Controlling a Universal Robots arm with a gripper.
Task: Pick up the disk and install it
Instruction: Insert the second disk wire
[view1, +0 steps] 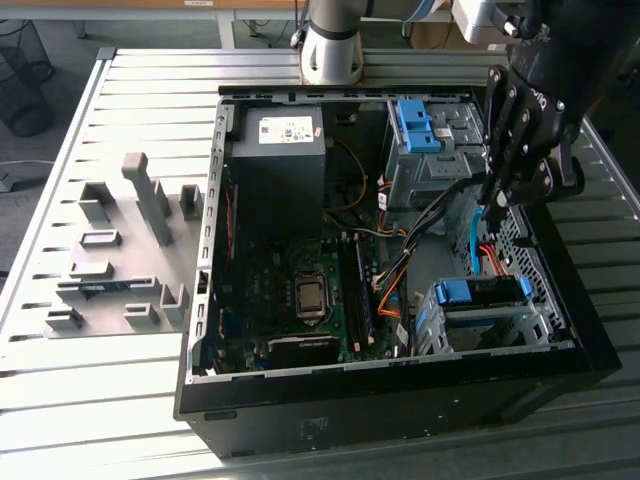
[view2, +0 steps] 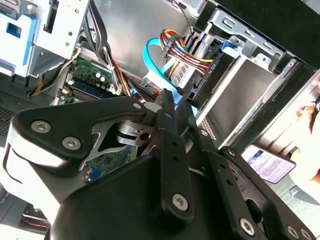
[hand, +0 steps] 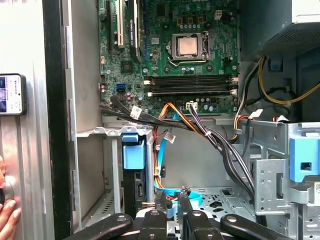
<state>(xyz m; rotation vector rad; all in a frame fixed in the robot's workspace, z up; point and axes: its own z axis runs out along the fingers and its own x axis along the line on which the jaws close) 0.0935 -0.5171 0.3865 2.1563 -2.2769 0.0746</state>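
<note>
On the slatted metal table, my gripper hangs empty with jaws nearly together, inside the computer case; I could snag the cable bundle.

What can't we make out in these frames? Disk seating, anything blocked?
- Disk: edge-on in its bay in the first wrist view; the cage hides its label and how far it is seated.
- Second wrist view: the gripper body blocks the case floor.
- Hand: cut off by the first wrist view's edge.
</note>
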